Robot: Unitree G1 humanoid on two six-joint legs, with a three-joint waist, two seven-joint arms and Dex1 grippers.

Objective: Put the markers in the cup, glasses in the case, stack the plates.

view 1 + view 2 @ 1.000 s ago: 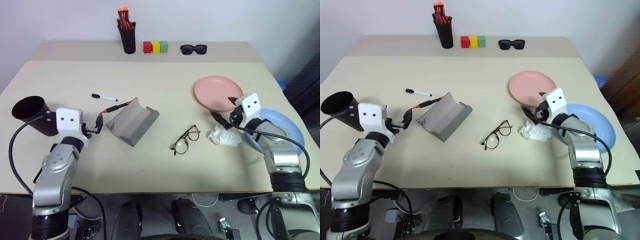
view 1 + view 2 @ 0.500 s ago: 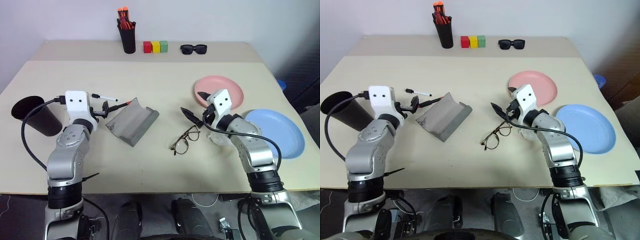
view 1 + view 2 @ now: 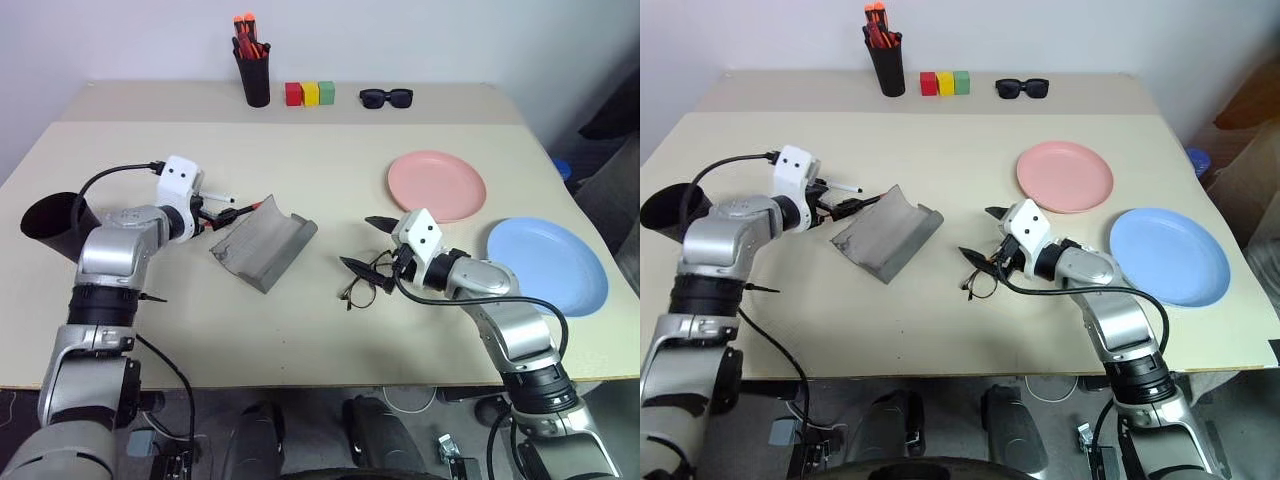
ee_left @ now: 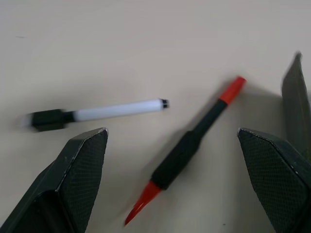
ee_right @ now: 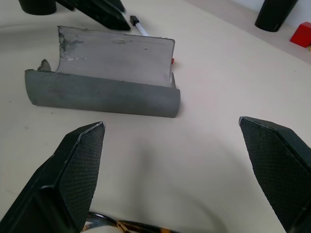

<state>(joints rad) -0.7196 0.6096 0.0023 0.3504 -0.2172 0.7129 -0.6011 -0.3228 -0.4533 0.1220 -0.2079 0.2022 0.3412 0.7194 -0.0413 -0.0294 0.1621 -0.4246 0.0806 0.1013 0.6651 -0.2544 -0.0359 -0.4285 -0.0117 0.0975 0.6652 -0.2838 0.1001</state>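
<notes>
We are bringing both arms inward over the beige surface. Our left tool, which a second ago was hanging beside the large plain black tapered cup, is now reaching forward with its fingers spread wide and empty over the black-barrelled marker with the red cap, while the white-barrelled marker with black ends is lying just beside it. Our right tool, also released and holding nothing, has been swinging leftward away from the light blue round plastic plate and is now hovering at the thin wire-framed glasses with round clear lenses. The grey hard-shell case is lying open between the two arms, and the pink round plastic plate is sitting apart from the blue one, unstacked. We judge that nothing is placed yet: the shift means we are setting up two grasps at once, a marker on the left and the glasses on the right.
</notes>
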